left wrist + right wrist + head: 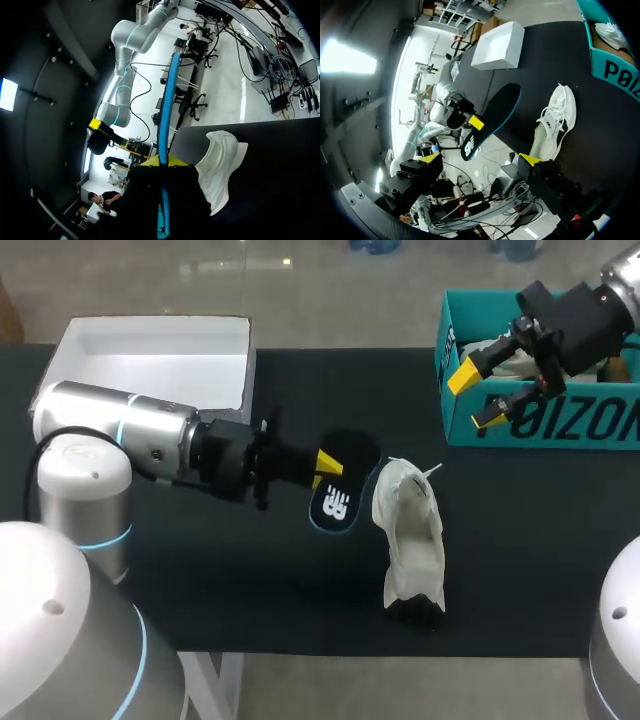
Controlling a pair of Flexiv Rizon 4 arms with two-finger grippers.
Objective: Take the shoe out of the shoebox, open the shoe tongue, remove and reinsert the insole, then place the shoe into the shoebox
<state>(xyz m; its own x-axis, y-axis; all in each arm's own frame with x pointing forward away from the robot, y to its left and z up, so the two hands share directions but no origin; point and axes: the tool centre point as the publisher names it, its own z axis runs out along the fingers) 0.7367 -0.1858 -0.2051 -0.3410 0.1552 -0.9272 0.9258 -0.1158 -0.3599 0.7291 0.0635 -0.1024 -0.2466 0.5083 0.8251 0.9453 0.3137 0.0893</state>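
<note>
Now the left gripper [325,468] pinches the insole [336,506] above the middle of the tabletop [520,570]; the shoe [408,530] lies just to its right, long axis running far edge to front edge. Farther off, the right gripper [476,397] hangs open, empty, over the shoebox [540,428] at the far right corner.

Insole [340,495] in left claw [325,468], beside shoe [408,530]; shoebox [570,422] behind, rightward.

Black table [250,610] w/ white shoe [408,535] lying near mid, teal box [560,425] at far right corner, white lid [150,370] far left.
</note>
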